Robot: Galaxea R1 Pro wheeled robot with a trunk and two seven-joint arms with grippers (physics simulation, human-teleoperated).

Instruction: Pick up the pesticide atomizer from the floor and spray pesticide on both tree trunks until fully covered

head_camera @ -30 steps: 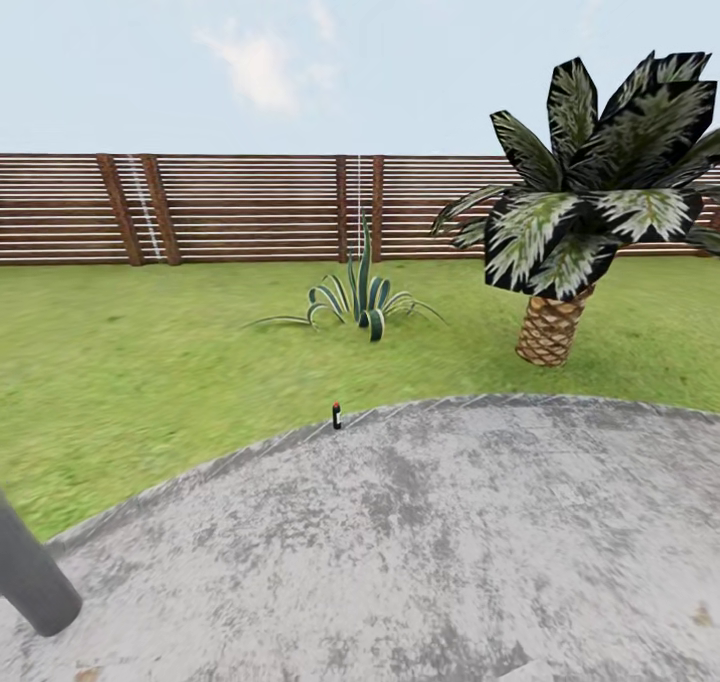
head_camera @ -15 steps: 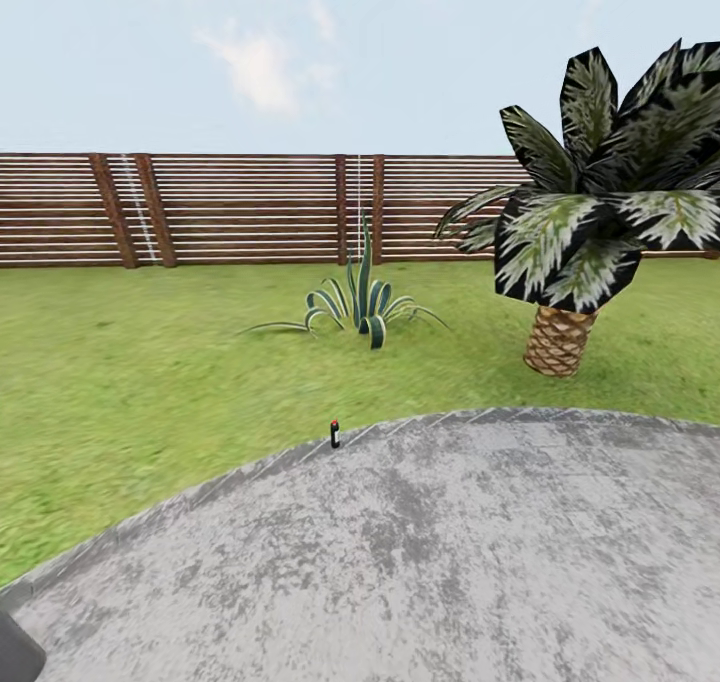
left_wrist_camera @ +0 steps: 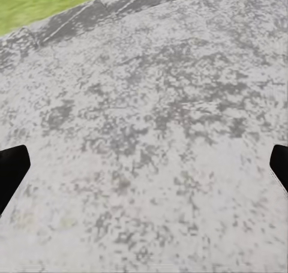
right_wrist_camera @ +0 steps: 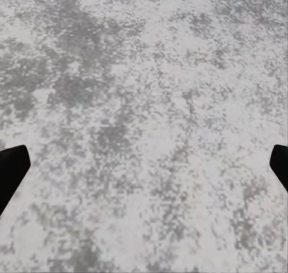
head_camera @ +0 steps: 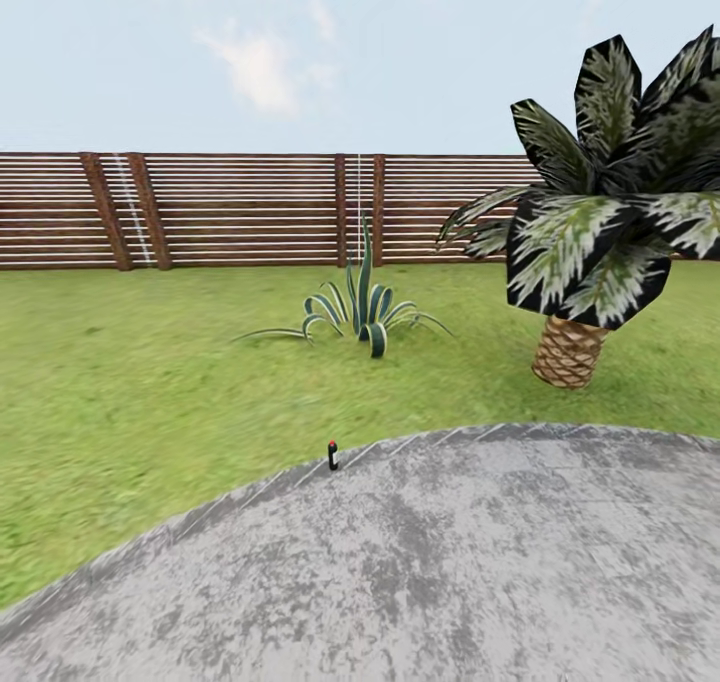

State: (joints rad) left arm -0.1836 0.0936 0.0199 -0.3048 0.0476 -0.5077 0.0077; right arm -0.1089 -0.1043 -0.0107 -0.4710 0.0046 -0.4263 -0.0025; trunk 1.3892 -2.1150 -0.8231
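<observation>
The pesticide atomizer (head_camera: 332, 455) is a tiny black bottle with a red tip. It stands upright on the floor where the grey paving (head_camera: 430, 572) meets the garden lawn (head_camera: 150, 382), some way ahead of me. One tree and its trunk are in view. In the left wrist view my left gripper (left_wrist_camera: 144, 171) is open, its black fingertips (left_wrist_camera: 11, 170) far apart over bare paving. My right gripper (right_wrist_camera: 144, 171) is open too, with only grey paving between its fingertips (right_wrist_camera: 11, 168).
A brown slat fence (head_camera: 240, 210) closes the lawn at the back. A spiky striped-leaf plant (head_camera: 365, 307) grows mid-lawn beyond the atomizer. A short palm (head_camera: 585, 262) with a woven brown stem stands at the right.
The whole head view has shifted, so the camera has moved: the atomizer sits lower in the picture and the palm looks larger. The grey post at lower left has left the picture.
</observation>
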